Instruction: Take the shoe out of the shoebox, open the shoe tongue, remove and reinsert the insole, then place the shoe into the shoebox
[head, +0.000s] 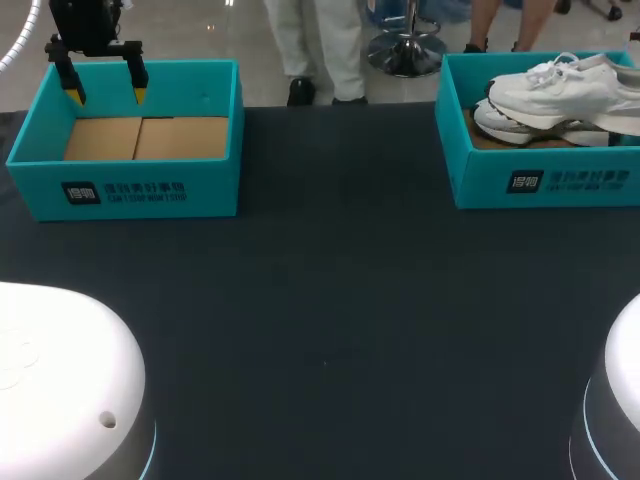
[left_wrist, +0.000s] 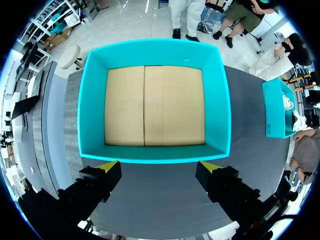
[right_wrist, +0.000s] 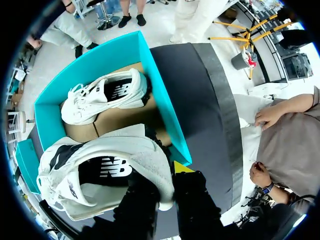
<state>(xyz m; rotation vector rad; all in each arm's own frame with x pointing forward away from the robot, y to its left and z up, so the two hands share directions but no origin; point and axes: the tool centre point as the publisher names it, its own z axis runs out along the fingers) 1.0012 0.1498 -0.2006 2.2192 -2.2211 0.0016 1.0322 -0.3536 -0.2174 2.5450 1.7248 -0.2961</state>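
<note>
Nearest in the head view, two rounded white arm bases fill the lower left and lower right corners of the frame. The dark table runs between and beyond them.

Farther back, at the upper left of the frame, stands the left box, teal with a brown cardboard floor. The left gripper hangs above it, jaws spread wide with nothing between them. In the left wrist view the two yellow tips sit well apart and the box lies just ahead of them.

At the upper right of the frame stands the right box, also teal, with a pair of white shoes at it. In the right wrist view the right gripper has the held shoe by the rim at its heel. One dark finger reaches into the opening and the other, with its yellow tip, stands outside. The jaws seem to pinch that rim between them, though the fingers hide the contact itself. This shoe is raised over the near end of the box, and its dark insole shows through the opening. Ahead of it the second shoe lies on the box's cardboard floor, opening upward, well apart from the gripper.
</note>
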